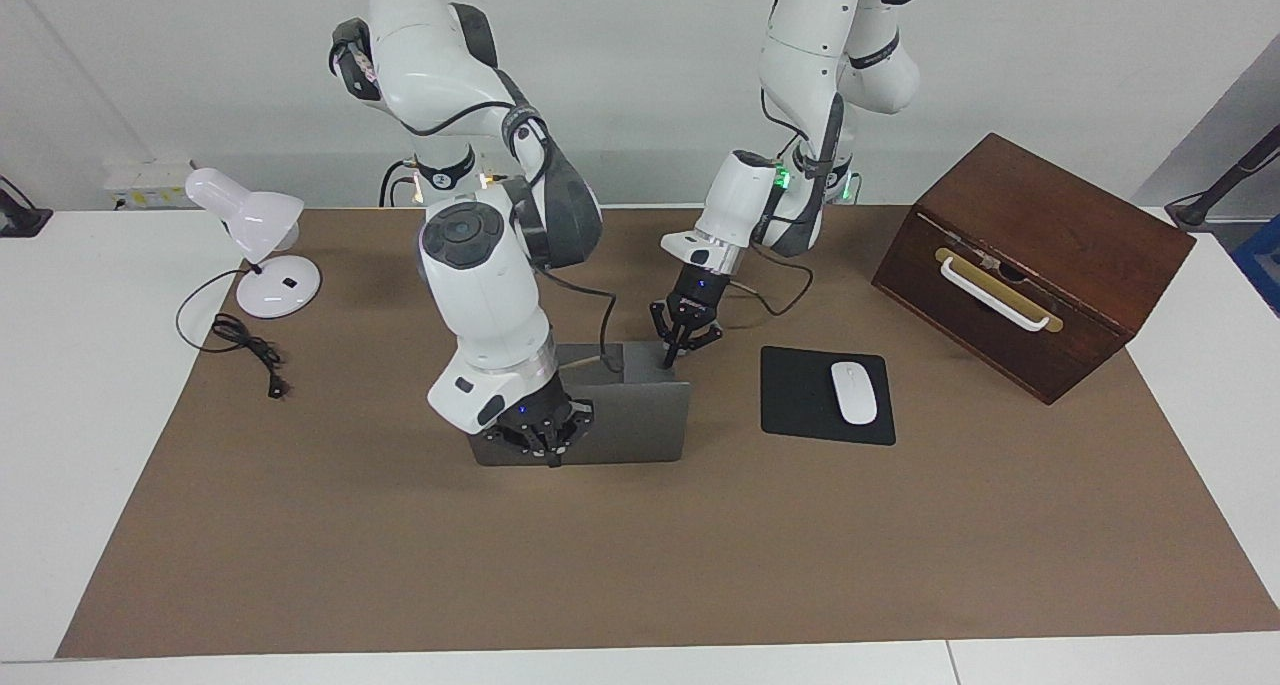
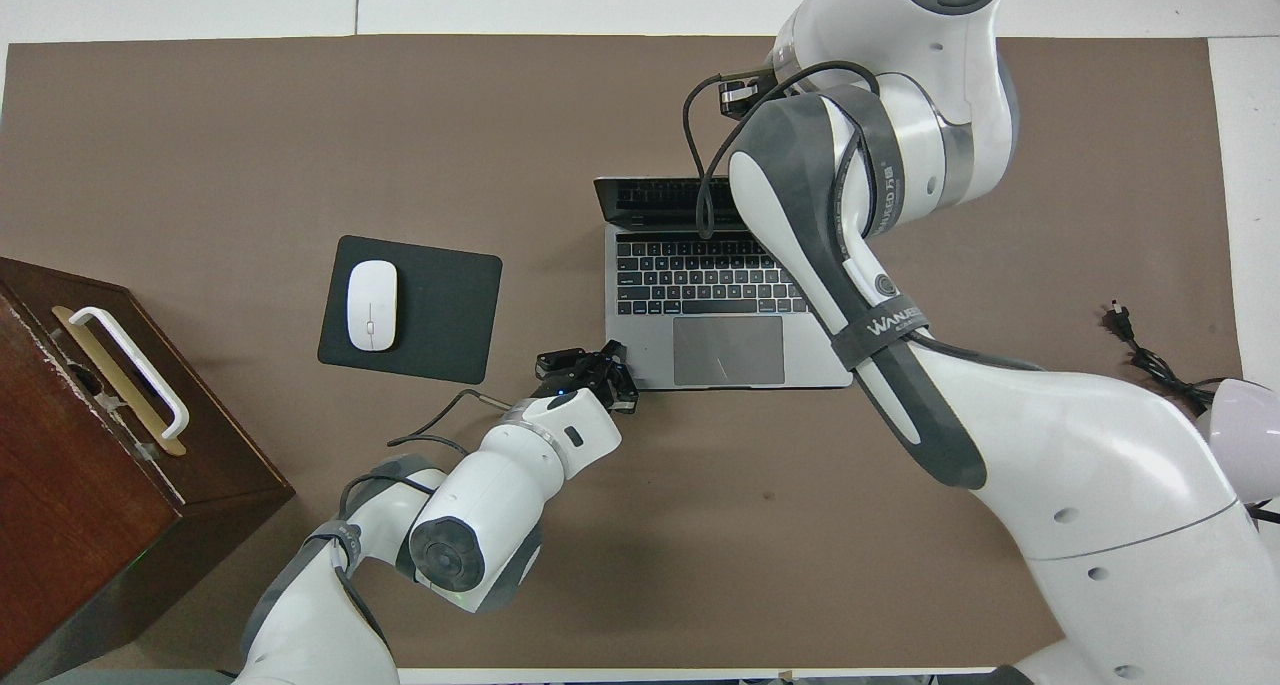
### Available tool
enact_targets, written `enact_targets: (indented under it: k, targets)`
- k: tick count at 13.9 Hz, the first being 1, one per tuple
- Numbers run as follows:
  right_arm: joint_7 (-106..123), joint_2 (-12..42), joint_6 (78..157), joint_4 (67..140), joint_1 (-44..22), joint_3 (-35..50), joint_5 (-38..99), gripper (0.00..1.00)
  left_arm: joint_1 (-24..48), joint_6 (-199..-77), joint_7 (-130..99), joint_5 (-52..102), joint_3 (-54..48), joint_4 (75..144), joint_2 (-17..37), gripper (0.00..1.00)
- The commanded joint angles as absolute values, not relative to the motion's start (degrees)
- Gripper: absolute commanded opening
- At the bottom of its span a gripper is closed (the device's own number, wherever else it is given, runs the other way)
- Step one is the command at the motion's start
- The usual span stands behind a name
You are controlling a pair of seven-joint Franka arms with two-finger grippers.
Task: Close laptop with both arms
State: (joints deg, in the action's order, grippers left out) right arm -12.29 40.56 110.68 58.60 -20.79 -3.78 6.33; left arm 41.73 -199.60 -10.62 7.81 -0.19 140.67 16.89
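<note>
Both clenched: the right gripper [image 1: 549, 452] hovers behind the laptop [image 1: 640, 420] lid, the left gripper [image 1: 672, 353] seemingly pins its base corner; slippage there could skid the laptop along the bench [image 1: 400, 555].

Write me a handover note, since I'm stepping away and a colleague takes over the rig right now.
Left end effector: shut, at the corner of the laptop's base nearest the robots, toward the mouse pad.
Right end effector: shut, behind the lid; partly hidden by its own arm in the overhead view.
Laptop: mid-table, lid up, keyboard showing.
Done: both arms placed at the laptop.
Left: push the lid down shut, probably with the left end effector steadying the base, then withdraw both arms.
</note>
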Motion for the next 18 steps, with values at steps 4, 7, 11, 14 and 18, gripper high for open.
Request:
enact_targets:
  k: [4,7,11,14,18]
  targets:
    - [-13.0,39.7,110.0,59.2,-20.5,-3.4,7.2,0.00,41.9,-200.6,-7.9,7.5,0.3,140.4,18.6,0.00]
    - [-12.9,39.7,109.7,59.2,-20.4,-3.5,6.9,0.00,42.0,-200.5,-7.0,7.5,0.2,140.6,19.1,0.00]
    - [-12.0,39.6,109.0,59.2,-19.7,-3.8,6.5,0.00,42.3,-200.5,-6.3,7.5,0.2,140.5,19.6,0.00]
    - [-9.5,39.4,104.3,59.3,-17.7,-3.3,7.3,0.00,42.5,-200.6,-6.3,7.5,0.1,140.5,19.7,0.00]
    - [-9.5,38.9,100.3,59.4,-17.3,-3.0,8.8,0.00,42.7,-200.6,-6.2,7.5,0.2,140.5,19.7,0.00]
